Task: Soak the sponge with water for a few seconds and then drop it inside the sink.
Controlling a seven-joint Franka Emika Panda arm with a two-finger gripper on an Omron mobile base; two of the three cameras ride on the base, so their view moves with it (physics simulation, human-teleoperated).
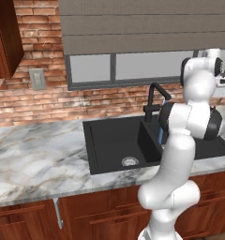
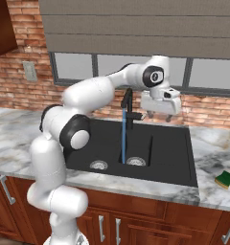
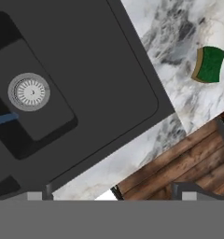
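The sponge (image 2: pixel 226 179), yellow with a dark green top, lies on the marble counter to the right of the black sink (image 2: pixel 169 153). In the hand view the sponge (image 3: pixel 208 64) sits at the upper right, well away from the sink (image 3: pixel 109 70). A thin blue stream of water (image 2: pixel 123 136) falls from the faucet into the sink near a drain; a stretch of the water (image 1: pixel 160 136) also shows beside the arm. My gripper (image 2: pixel 158 116) hangs open and empty high above the sink's right side, left of the sponge. Its fingertips (image 3: pixel 34 196) stand far apart.
The black gooseneck faucet (image 2: pixel 128 106) rises at the back of the sink, just left of my hand. A silver drain (image 3: pixel 29 91) shows in the basin below. Wooden cabinet fronts (image 3: pixel 179 163) run under the counter edge. Marble counter (image 1: pixel 34 154) stretches to the left.
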